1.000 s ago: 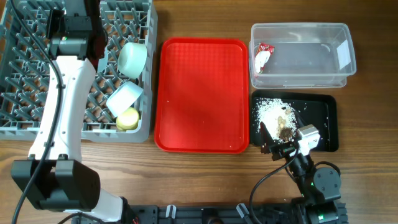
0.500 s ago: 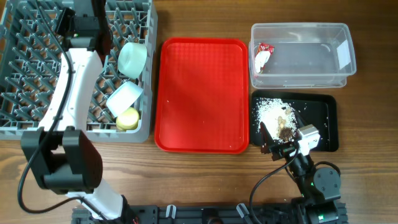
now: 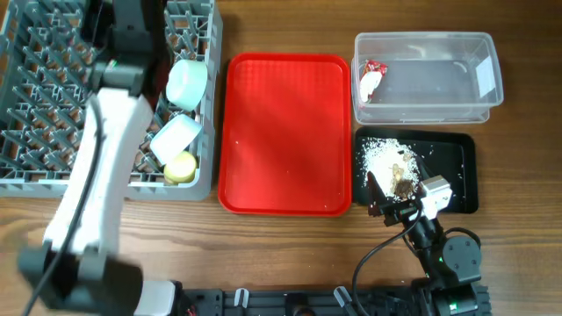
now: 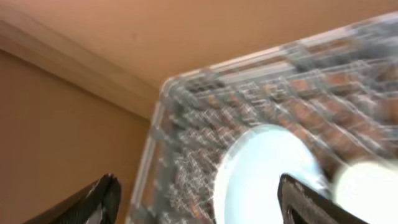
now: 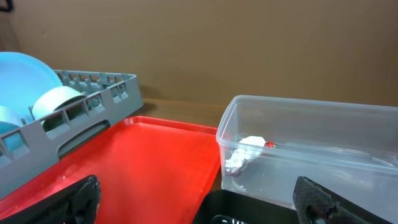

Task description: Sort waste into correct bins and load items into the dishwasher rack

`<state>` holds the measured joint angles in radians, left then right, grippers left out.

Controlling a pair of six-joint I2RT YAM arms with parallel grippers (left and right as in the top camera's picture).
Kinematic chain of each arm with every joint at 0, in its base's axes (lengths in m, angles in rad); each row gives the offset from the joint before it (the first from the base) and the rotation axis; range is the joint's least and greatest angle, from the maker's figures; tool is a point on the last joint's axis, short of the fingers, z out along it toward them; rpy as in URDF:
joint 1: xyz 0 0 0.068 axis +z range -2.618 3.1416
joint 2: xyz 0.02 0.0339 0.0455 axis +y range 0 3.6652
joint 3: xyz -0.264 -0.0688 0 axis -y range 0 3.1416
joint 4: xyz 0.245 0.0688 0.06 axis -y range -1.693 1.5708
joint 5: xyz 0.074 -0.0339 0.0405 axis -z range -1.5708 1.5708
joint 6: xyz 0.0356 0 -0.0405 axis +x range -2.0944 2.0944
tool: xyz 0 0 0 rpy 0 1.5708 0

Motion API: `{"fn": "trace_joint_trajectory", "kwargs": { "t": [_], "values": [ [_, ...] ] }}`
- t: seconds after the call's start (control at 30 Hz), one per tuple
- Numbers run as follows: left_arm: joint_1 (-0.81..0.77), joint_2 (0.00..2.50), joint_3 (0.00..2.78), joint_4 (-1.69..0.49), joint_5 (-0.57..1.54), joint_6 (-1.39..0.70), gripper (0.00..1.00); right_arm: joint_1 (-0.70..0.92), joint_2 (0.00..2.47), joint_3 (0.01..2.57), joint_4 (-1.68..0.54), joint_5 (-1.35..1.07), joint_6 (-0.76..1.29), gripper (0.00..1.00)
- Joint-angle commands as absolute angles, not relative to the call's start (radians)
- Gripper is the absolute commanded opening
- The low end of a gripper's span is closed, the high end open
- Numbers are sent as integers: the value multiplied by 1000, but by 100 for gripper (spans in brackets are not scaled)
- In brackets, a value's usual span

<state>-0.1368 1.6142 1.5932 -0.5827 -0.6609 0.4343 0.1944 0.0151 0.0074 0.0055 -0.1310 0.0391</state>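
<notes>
Your left gripper [image 4: 198,186] has its jaws wide apart and holds nothing. It hangs over the dishwasher rack [image 3: 35,88], near a pale round dish [image 4: 267,177] too blurry to name. Your right gripper [image 5: 196,196] is spread wide and empty too, beside the black tray [image 3: 457,175]. The mint bowl [image 3: 187,82], blue bowl [image 3: 176,138] and yellow cup [image 3: 181,167] sit in the rack. The wrapper [image 3: 371,81] lies in the clear tub [image 3: 439,96], and the food scraps [image 3: 386,158] lie in the black tray. Nothing big is on the red tray [image 3: 285,132]. I think the job is almost done. You cannot see the spoon or fork, so look for them next. Then lift the left arm straight up, clear of the bowls.
</notes>
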Motion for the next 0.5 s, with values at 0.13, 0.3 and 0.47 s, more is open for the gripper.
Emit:
{"fn": "trace_joint_trajectory", "kwargs": {
  "t": [0.13, 0.3, 0.47],
  "values": [
    [-294, 1268, 1589, -1068, -171, -116, 95, 189, 7, 5, 11, -143, 27, 100],
    [-403, 1159, 1589, -1285, 20, -146, 100, 189, 7, 5, 11, -142, 27, 100],
    [-456, 1122, 1589, -1419, 62, -136, 100, 189, 7, 5, 11, -142, 27, 100]
  ]
}}
